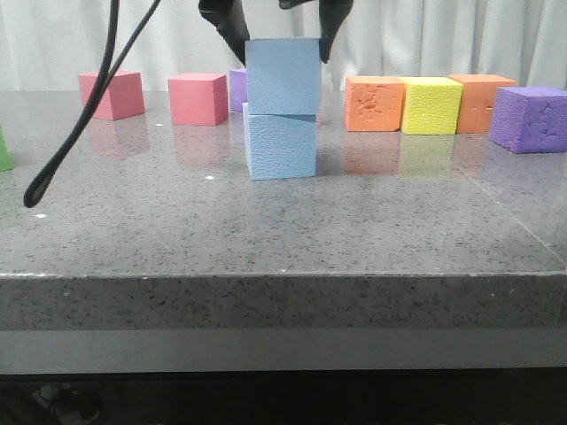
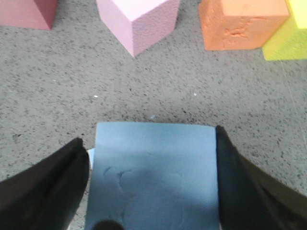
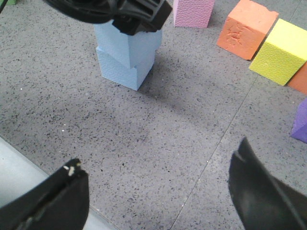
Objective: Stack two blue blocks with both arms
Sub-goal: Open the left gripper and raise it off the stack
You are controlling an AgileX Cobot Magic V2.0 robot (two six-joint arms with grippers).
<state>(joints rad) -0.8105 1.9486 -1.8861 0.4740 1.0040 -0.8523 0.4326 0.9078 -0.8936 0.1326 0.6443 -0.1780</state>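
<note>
Our left end effector (image 1: 282, 40) grips the upper blue block (image 1: 283, 76), resting on the lower blue block (image 1: 281, 145); our right end effector (image 3: 158, 191) hangs wide open, empty.

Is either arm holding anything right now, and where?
The left gripper flanks the upper blue block at two opposite side faces; actual contact is unclear. The right gripper is open and empty.

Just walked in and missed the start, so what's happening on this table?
Two blue blocks are stacked: the upper blue block sits on the lower blue block, slightly offset. The left hand straddles the upper block from above, fingers at its sides; whether it is gripping or has let go is not clear. The right hand is open and empty, away from the stack. Pink, orange, yellow and purple cubes stand in a row behind.
</note>
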